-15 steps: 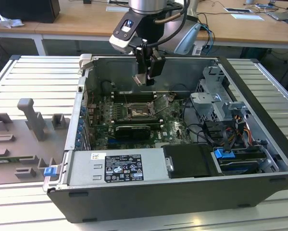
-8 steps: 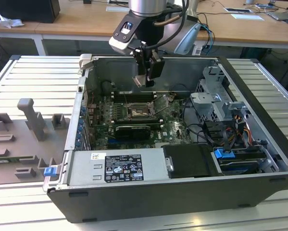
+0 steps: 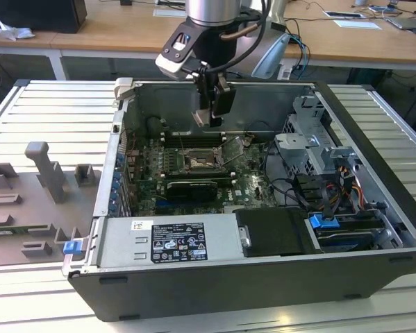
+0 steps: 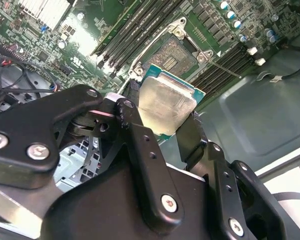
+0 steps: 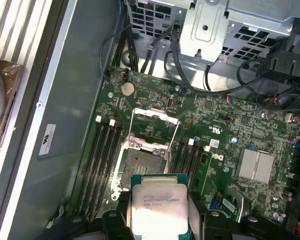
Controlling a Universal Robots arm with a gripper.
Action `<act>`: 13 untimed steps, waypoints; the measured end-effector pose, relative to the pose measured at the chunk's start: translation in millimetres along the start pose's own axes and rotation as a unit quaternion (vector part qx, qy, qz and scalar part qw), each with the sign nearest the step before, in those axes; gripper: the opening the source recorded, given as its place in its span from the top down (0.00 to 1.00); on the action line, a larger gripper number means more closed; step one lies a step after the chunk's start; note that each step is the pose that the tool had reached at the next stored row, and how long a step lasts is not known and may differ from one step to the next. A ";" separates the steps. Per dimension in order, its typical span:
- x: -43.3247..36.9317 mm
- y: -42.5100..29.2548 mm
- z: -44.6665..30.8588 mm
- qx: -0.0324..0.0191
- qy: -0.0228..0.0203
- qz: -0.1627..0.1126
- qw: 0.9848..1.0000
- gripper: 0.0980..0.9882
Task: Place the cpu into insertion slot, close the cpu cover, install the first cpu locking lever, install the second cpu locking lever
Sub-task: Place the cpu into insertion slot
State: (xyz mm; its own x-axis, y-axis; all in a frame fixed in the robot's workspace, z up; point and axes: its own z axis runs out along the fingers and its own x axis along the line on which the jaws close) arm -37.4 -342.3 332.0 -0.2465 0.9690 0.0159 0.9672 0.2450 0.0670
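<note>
1. Our end effector (image 3: 211, 118) hangs inside the open case (image 3: 374, 132), above the green board (image 5: 215, 120). The case stands on the slatted worktop (image 3: 48, 111).
2. Its two fingers (image 4: 134, 115) are set wide on the cpu (image 4: 165, 102), pinching two opposite edges. The pale metal face of the chip points up towards the wrist, and its green rim shows at the edges.
3. The cpu is held clear of the board and touches nothing but the fingers. We judge it lies roughly level with the board, not tipped on edge.
4. The slot (image 5: 139, 167) is bare, with its dark contact field showing inside the silver rim. It sits between two banks of long black memory slots (image 5: 102, 160).
5. The cover (image 5: 155, 125) stands swung open on the far side of the slot from the chip, and we see board through its cut-out centre. Nothing lies over the socket.
6. The relation that matters is that the slot lies below the cpu and a little ahead of it. In both wrist views the chip's leading edge overlaps the slot's nearer rim. In the exterior view the slot shows under the end effector and slightly to the exterior view's left.
7. The chip is close to square, and its sides look nearly parallel to the slot's rim. We judge that little turning is wanted.
8. As the work stands, the cpu is carried but not yet seated.
</note>
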 end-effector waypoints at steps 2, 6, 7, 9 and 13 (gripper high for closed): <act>0.0 0.0 0.8 0.000 0.000 0.006 1.000 0.51; 0.0 -0.1 2.1 0.000 -0.001 0.016 1.000 0.51; 0.0 -0.2 2.4 0.000 -0.001 0.019 1.000 0.51; -0.1 -0.2 3.6 0.000 -0.002 0.027 1.000 0.51; -0.1 -0.4 5.7 0.000 -0.003 0.040 0.999 0.51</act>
State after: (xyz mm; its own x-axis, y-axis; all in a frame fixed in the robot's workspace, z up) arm -37.4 -342.3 326.3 -0.1689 0.9855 0.0160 0.9836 0.1675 0.0667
